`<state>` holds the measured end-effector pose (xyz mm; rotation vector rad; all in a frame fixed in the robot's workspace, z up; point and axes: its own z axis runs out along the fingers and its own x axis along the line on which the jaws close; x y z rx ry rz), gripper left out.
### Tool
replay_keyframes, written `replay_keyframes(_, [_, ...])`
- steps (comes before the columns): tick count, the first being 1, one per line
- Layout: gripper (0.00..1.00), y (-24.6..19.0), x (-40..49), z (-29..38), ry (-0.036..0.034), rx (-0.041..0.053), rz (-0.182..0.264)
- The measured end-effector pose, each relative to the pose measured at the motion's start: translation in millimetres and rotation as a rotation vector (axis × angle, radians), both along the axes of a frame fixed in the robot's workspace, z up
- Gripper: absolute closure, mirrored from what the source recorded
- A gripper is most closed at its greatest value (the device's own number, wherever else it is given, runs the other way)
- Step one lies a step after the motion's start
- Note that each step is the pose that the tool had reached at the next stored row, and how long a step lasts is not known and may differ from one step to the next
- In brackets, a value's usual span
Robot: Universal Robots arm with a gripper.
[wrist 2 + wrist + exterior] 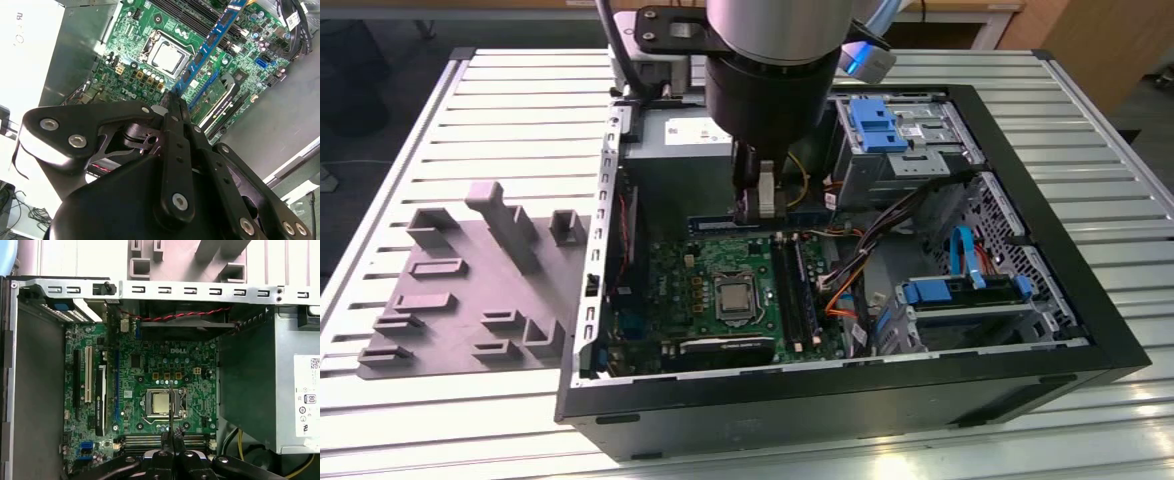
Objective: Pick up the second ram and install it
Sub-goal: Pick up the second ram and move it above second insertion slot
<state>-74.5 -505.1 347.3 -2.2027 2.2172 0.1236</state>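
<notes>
One open computer case holds the green motherboard. My pincer is clamped on the second ram, above that board.

Your exterior view sits high and well back, looking steeply down on the open black computer case that lies on the pale slatted metal table. Your first wrist view looks straight down past the black gripper onto the green motherboard, close in. Your second wrist view is nearer still and tilted, sighting along the second ram, a thin blue memory stick pinched in the gripper. All three views share the motherboard and its square silver processor socket.
</notes>
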Motion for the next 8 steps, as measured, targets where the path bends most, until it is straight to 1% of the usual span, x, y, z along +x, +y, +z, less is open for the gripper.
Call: replay_keyframes(8, [0.89, 0.0, 0.4, -5.2, 0.0000, 0.0000, 0.000])
